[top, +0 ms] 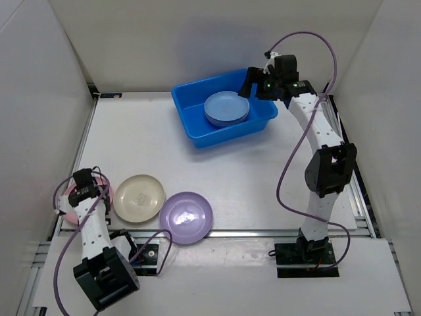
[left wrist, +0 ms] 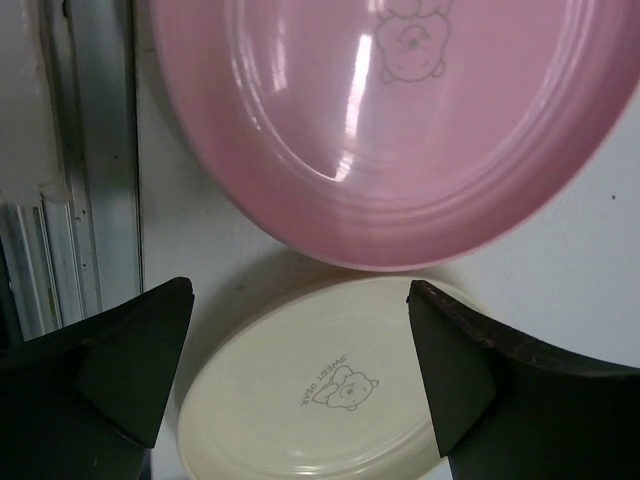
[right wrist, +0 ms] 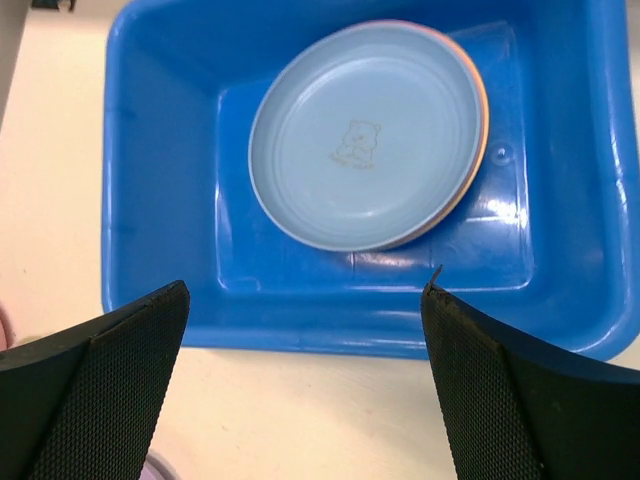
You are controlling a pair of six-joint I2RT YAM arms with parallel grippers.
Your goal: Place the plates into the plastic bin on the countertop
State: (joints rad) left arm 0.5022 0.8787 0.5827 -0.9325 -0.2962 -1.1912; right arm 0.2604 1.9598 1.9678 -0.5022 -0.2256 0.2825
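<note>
We've got left hand point(left wrist: 300, 375) and right hand point(right wrist: 305, 380) both wide, empty — we'd pinch the pink plate point(left wrist: 400, 150) at its rim: light, stiff, glossy, likely slippery.

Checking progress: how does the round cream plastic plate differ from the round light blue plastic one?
The cream plate lies on the white countertop; the light blue plate sits inside the bright blue plastic bin. The light blue plate tops an orange plate; the cream plate tops none. Both face up.
</note>
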